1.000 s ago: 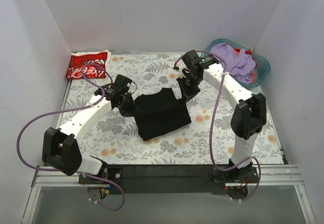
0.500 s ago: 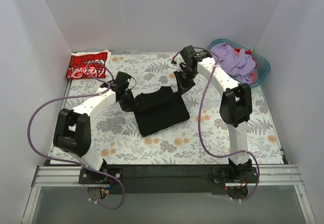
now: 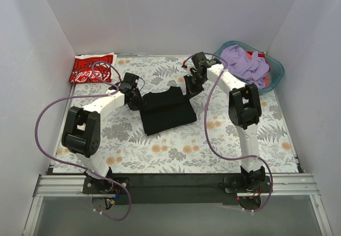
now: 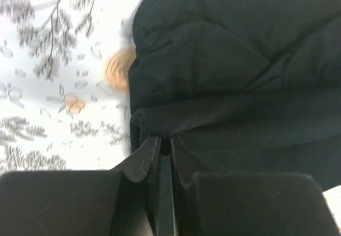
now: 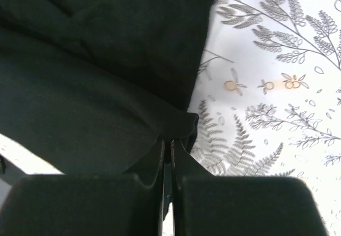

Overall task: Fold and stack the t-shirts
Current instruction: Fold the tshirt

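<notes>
Black t-shirt [image 3: 166, 111] lies folded mid tabletop [image 3: 176, 151], nearer the far edge; red t-shirt [image 3: 91, 68] at far left corner. Left fingers [image 4: 148, 153] and right fingers [image 5: 157, 159] pressed together, each pinching a side edge of the black one. Risk: a shallow pinch slips or catches only one layer, so the fold drops open.

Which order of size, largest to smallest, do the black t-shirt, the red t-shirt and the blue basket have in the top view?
1. Blue basket and black t-shirt: about alike, too close to rank.
2. Red t-shirt: clearly smallest, though it lies farther from the camera.
</notes>
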Robot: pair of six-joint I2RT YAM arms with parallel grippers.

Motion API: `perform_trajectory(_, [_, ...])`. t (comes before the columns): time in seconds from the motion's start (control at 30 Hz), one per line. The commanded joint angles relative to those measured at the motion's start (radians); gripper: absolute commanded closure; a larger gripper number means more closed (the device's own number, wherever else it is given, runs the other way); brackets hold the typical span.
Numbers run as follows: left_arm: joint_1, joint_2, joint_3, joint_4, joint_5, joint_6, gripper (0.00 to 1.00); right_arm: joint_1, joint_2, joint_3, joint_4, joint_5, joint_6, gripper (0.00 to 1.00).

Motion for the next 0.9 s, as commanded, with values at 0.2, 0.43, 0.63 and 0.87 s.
perform_trajectory(0.2, [0.013,0.045,-0.042,0.155,-0.037,0.022,1.0,-0.032,-0.025,-0.175,0.198,0.031,0.025,0.99])
perform_trajectory(0.43, [0.008,0.055,-0.096,0.074,0.05,-0.01,1.0,-0.031,-0.08,-0.338,0.216,-0.01,0.045,0.99])
perform_trajectory(0.63, [-0.09,-0.069,-0.281,-0.05,0.136,-0.066,1.0,0.017,-0.291,-0.7,0.22,-0.015,0.044,0.99])
perform_trajectory(0.87, [-0.276,-0.471,-0.488,-0.236,0.127,-0.22,1.0,0.073,-0.672,-1.102,0.194,-0.047,0.096,0.99])
